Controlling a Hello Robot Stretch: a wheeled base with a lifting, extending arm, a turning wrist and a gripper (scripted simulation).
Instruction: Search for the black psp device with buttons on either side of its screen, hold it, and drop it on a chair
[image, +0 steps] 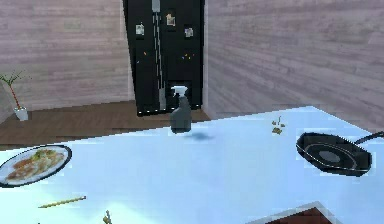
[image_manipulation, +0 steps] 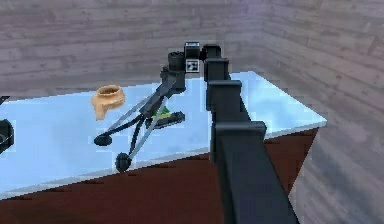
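Fingers (image_manipulation: 101, 140): two thin dark rods that reach out and down from my gripper (image_manipulation: 111, 151) over the pale blue table (image_manipulation: 50, 140); how they stand to each other I cannot tell.
Load: I cannot tell whether I hold anything, because a small thing lies on the table right at my fingers.
Task thing: the psp device is not surely found. A small dark flat thing (image_manipulation: 168, 119) with a yellow-green edge lies just beside my fingers, on the side of the arm (image_manipulation: 235, 150). It is too small to name.
Other things: a tan bowl (image_manipulation: 108, 97) stands near, beyond my fingers. A grey spray bottle (image: 181, 110), a plate of food (image: 35, 163) and a black pan (image: 333, 152) stand on the table in the forward view.
Handling, as I judge: light, stiff, hard plastic. The shell is smooth and so slippery, and the screen is fragile.
Where to take it: across the two long edges, at the middle, from above, away from screen and buttons.
Risk: it would lie flat, so my fingertips may slide off its low edges.
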